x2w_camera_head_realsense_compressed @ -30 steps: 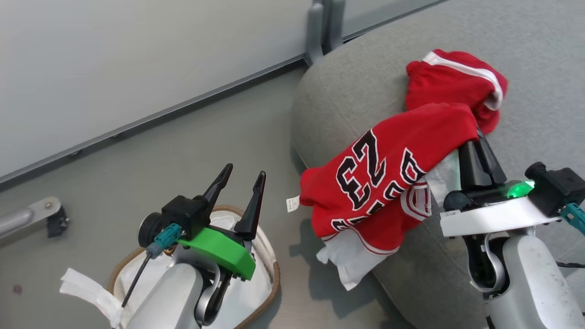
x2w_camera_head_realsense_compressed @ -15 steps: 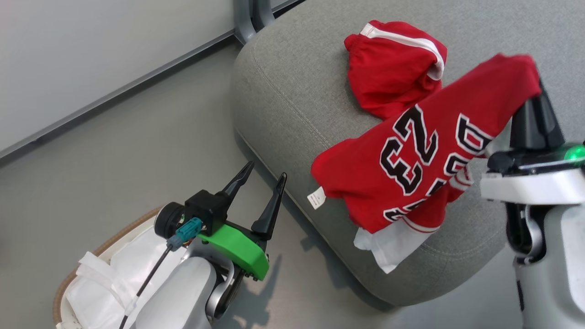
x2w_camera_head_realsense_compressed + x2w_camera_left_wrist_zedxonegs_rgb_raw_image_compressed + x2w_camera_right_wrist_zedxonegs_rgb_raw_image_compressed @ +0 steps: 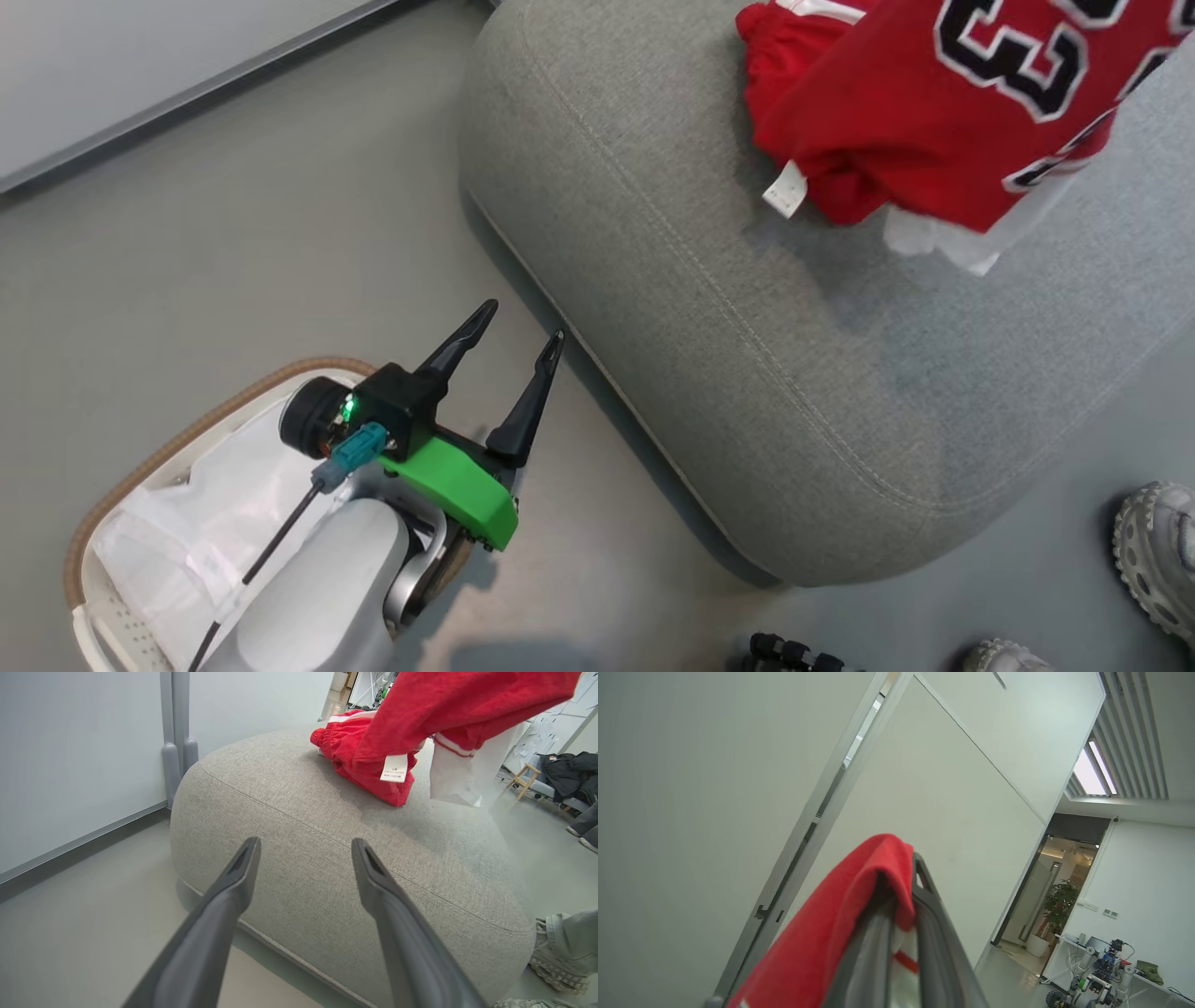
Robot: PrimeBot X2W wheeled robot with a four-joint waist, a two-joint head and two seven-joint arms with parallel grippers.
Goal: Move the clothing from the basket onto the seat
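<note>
My right gripper (image 3: pixel 903 877) points up at the wall, shut on a fold of the red jersey (image 3: pixel 831 942). The numbered jersey (image 3: pixel 934 121) hangs above the far part of the grey seat (image 3: pixel 700 308), its white tag dangling. Red shorts (image 3: pixel 355 760) with white trim lie on the seat behind the jersey (image 3: pixel 458 704). Over the edge of the basket (image 3: pixel 187 434), my left gripper (image 3: pixel 523 322) stands open and empty, its fingers aimed at the seat (image 3: pixel 327 858). A white liner (image 3: pixel 187 523) shows inside the basket.
A person's shoes (image 3: pixel 1158 551) stand on the floor by the seat's near right corner, with a trouser leg (image 3: pixel 560 933) above one. A grey wall with a dark skirting (image 3: pixel 187 93) runs behind. A grey post (image 3: pixel 175 742) rises at the seat's back.
The head camera has swung right and down. The jersey has been carried from the seat's front edge up and farther over the cushion. My left gripper stays open by the basket.
</note>
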